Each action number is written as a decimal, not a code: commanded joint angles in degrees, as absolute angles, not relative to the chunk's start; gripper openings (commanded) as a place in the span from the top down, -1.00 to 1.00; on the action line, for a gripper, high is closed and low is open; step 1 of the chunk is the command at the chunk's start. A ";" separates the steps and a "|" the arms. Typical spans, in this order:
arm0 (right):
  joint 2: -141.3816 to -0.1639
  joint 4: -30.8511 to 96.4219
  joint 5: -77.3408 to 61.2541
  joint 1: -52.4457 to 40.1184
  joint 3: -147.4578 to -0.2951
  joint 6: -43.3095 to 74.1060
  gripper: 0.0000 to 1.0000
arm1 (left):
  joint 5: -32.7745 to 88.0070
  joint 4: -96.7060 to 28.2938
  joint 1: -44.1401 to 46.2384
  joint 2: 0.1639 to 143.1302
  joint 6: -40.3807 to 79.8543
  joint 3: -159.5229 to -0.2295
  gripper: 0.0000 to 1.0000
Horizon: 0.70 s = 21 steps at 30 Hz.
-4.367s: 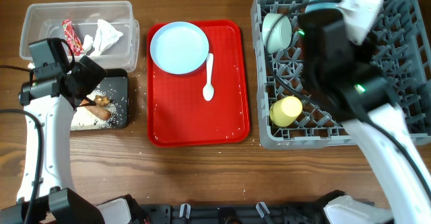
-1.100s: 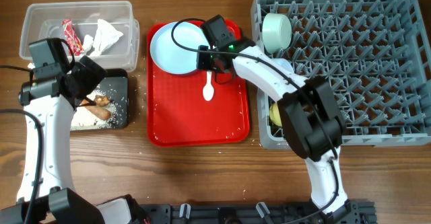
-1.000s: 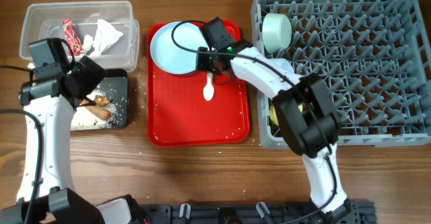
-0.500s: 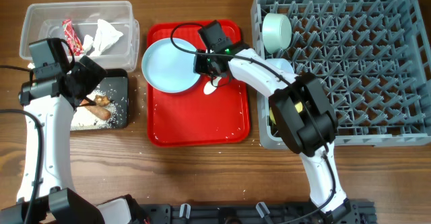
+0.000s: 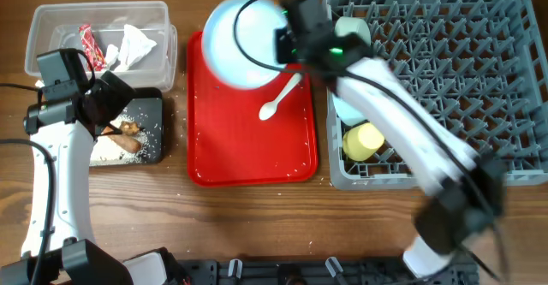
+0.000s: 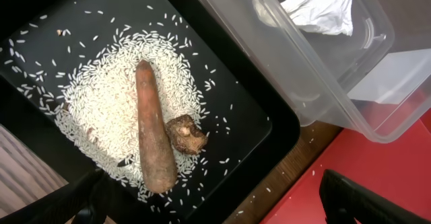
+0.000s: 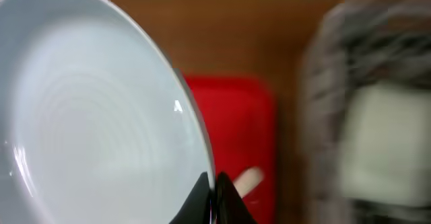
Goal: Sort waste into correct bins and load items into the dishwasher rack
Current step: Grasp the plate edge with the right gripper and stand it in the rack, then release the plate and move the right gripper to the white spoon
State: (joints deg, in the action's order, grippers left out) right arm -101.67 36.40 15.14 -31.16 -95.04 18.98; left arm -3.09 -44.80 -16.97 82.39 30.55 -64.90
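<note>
1 pale blue round plate (image 5: 242, 41): now off the flat red tray (image 5: 257, 152), rim pinched in your right gripper (image 7: 213, 196), loading next; left gripper (image 6: 215, 200) agape.

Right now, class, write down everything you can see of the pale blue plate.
The pale blue plate is round, smooth and glossy, perhaps plastic or glazed ceramic. It has faint concentric rings in its shallow well and nothing on it. The right gripper is shut on its rim, holding it tilted above the far end of the red tray, beside the dishwasher rack. Nothing else appears to touch it.
</note>
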 commanded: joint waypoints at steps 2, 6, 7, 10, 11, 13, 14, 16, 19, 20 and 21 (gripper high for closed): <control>-90.41 39.86 49.45 -29.26 -95.77 2.79 0.91 | -3.22 -44.77 -16.78 81.60 30.48 -65.69 -1.00; -87.50 41.80 56.55 -24.51 -95.77 -8.27 0.91 | -3.22 -44.77 -16.78 81.60 30.48 -65.69 -1.00; -87.57 41.85 56.49 -22.90 -95.74 -10.74 0.91 | -3.25 -44.77 -16.78 81.60 30.48 -65.69 -1.00; -90.13 41.17 55.44 -16.88 -95.50 -21.98 0.91 | -3.22 -44.77 -16.78 81.60 30.48 -65.69 -1.00; -91.13 40.91 55.18 -15.68 -95.50 -24.69 0.91 | -3.22 -44.77 -16.78 81.60 30.48 -65.69 -1.00; -93.60 39.99 55.20 -13.47 -95.50 -28.95 0.91 | -3.25 -44.77 -16.78 81.60 30.48 -65.69 -1.00; -94.87 39.59 55.16 -12.73 -95.50 -29.93 0.92 | -3.22 -44.77 -16.78 81.60 30.48 -65.69 -0.99; -97.38 39.18 54.94 -11.81 -95.50 -30.02 0.91 | -3.25 -44.77 -16.78 81.60 30.48 -65.69 -1.00; -101.08 39.03 52.45 -11.03 -95.50 -30.04 0.92 | -3.22 -44.77 -16.78 81.60 30.48 -65.69 -1.00; -102.08 38.96 51.13 -11.05 -95.50 -30.04 0.91 | -3.22 -44.77 -16.78 81.60 30.48 -65.69 -1.00; -103.18 38.81 49.74 -11.05 -95.50 -30.02 0.92 | -3.22 -44.77 -16.78 81.60 30.48 -65.69 -1.00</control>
State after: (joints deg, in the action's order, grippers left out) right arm -100.09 39.48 52.84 -11.14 -95.42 -27.59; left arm -3.09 -44.82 -16.97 82.39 30.55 -64.90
